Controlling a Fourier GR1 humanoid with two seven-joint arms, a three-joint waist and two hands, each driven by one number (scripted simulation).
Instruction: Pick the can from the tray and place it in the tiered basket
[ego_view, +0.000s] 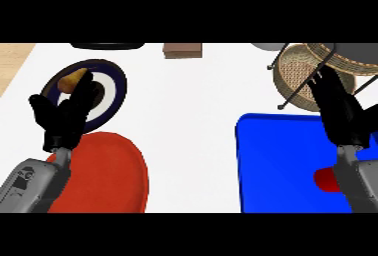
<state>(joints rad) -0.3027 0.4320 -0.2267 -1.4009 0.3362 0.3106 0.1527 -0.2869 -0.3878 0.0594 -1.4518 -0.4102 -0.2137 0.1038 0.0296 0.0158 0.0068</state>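
- Red can (326, 180) lies on the blue tray (280, 160) at the counter's near right corner, partly hidden by the right forearm
- Right hand (341, 112) released, fingers straight, over the tray's far edge beside the tiered basket (299, 70)
- Left hand (65, 116) relaxed, fingers up, over the dark plate (111, 92)

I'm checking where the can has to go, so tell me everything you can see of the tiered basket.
The tiered basket stands at the counter's far right, beyond the blue tray. It shows round woven trays of tan wicker look, one overlapping the other, carried on thin dark rods. The right hand, fingers straight, rises in front of it and hides part of it. Nothing shows inside it.
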